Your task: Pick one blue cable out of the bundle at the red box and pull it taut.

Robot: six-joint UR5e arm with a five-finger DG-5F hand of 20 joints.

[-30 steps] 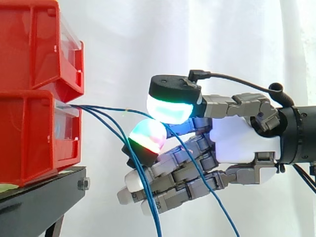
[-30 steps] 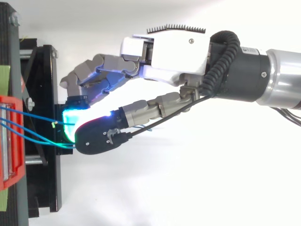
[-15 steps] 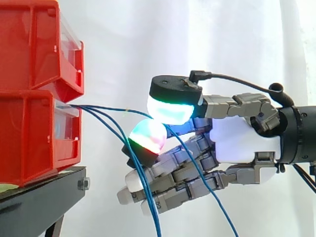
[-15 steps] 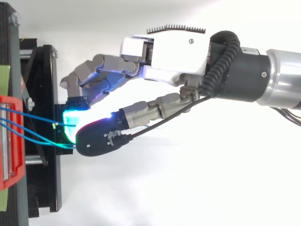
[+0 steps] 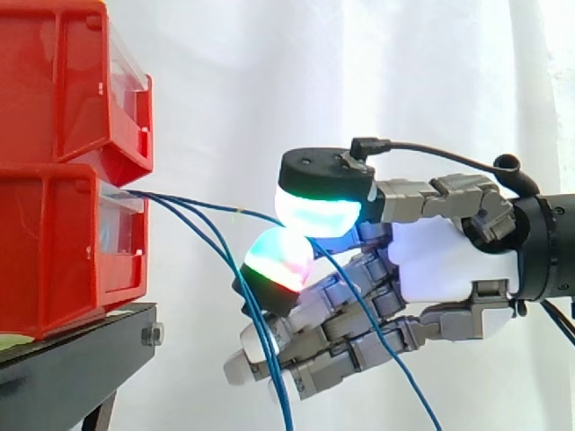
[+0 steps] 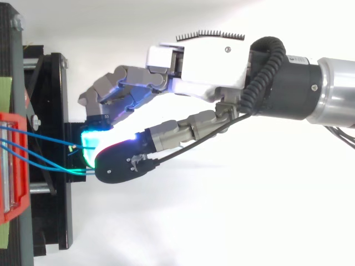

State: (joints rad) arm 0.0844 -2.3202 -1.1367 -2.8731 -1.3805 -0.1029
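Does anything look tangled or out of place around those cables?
Nothing damaged. The hand pinches one blue cable from the red box, but two loose cables sag across its lower fingers, where they might snag as it pulls.

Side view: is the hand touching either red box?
No, the hand stands apart from the red boxes, with open white curtain between, crossed only by blue cables.
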